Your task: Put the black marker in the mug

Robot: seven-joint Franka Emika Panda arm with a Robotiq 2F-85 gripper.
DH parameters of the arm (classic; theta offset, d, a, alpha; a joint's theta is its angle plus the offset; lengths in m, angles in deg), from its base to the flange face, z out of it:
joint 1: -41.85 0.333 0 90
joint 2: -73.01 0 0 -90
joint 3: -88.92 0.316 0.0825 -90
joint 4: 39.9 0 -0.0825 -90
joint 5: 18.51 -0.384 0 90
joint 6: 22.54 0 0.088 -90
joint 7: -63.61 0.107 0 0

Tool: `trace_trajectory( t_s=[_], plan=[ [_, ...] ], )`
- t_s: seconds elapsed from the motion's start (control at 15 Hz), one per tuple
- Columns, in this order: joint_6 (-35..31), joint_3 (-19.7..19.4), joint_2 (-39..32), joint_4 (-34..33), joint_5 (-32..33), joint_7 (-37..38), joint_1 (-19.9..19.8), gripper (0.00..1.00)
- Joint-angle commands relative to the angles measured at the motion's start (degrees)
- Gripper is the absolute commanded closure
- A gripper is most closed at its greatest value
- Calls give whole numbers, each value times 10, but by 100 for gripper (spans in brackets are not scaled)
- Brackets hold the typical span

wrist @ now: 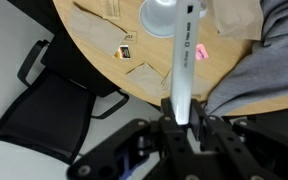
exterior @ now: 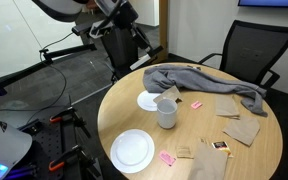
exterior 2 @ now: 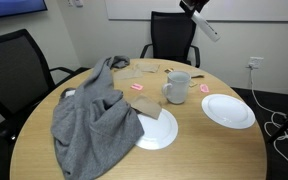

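Observation:
My gripper (wrist: 181, 115) is shut on the marker (wrist: 182, 60), which looks pale in the wrist view and points out over the round wooden table (wrist: 94, 55). In an exterior view the gripper (exterior 2: 194, 8) hangs high above the table's far edge, with the marker (exterior 2: 211, 29) slanting down from it. The light grey-white mug (exterior 2: 176, 87) stands upright near the middle of the table, well below the gripper and apart from it. It also shows in an exterior view (exterior: 167, 113). The gripper (exterior: 124, 17) is at the top there.
A grey cloth (exterior 2: 92, 115) (exterior: 212, 85) lies across the table. Two white plates (exterior 2: 228, 110) (exterior 2: 156, 130) flank the mug. Brown paper pieces (exterior: 242, 125) and pink bits (exterior 2: 205, 87) are scattered about. Black chairs (exterior 2: 172, 38) (exterior: 249, 50) stand round the table.

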Motion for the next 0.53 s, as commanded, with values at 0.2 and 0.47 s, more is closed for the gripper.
trace_trajectory(
  t_s=[0.2, 0.47],
  plan=[
    [107, 33, -29, -16, 170, 270, 13, 95],
    [197, 37, -54, -22, 224, 386, 44, 95]
  ],
)
